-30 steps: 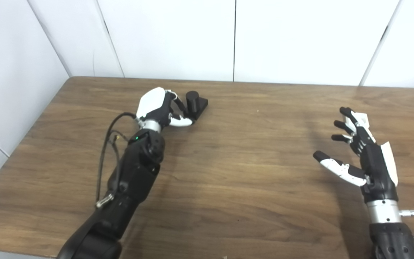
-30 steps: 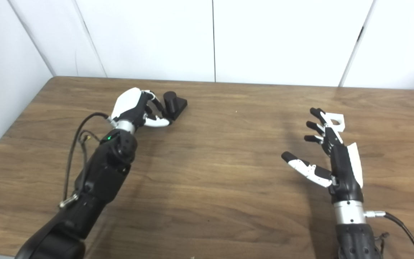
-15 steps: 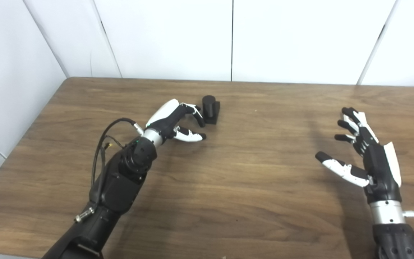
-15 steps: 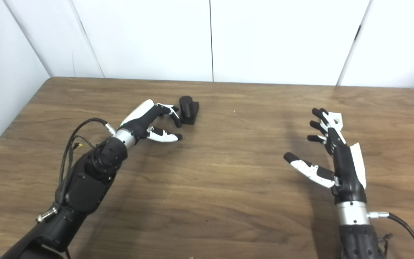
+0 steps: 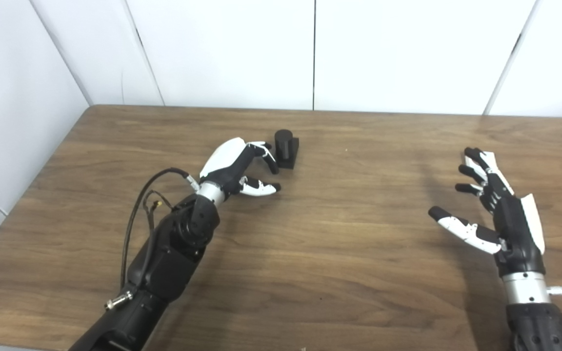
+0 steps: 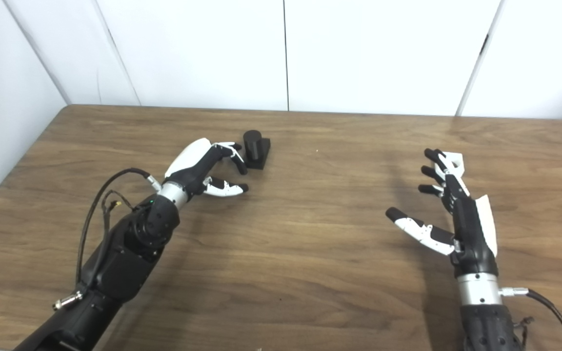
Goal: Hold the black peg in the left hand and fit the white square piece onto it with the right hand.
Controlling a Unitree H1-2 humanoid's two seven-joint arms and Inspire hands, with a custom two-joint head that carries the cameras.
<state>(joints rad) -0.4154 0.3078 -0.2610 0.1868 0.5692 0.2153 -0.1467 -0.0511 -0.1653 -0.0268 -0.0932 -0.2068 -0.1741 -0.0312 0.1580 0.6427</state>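
— What has changed since a second ago?

— The left hand (image 5: 234, 165) has moved to the right and toward the desk's near edge. The peg itself has shifted from where it stood then and now rests on its square base, upright, just beyond the fingertips (image 5: 272, 168), apart from them. In the last half second, almost nothing has moved.

— How many things are there?

— One black peg, one white square piece (image 6: 452, 162), two hands. The peg stands toward the far edge of the desk (image 5: 339, 253), left of its middle. The white piece lies toward the right edge, behind the right hand (image 6: 456, 214), mostly hidden by its fingers; I cannot tell whether they touch it.

— And the hands' poses?

— The left hand is empty, fingers curled loosely and spread, thumb stretched toward the right, palm turned down over the wood. The right hand stands on edge, palm facing left, fingers apart and pointing toward the far edge, thumb splayed out low; it holds nothing.

— The surroundings?

— A brown wood-grain desk, with white panelled walls (image 5: 232, 48) behind it and along its left edge. A black cable (image 5: 139, 204) loops beside the left forearm.
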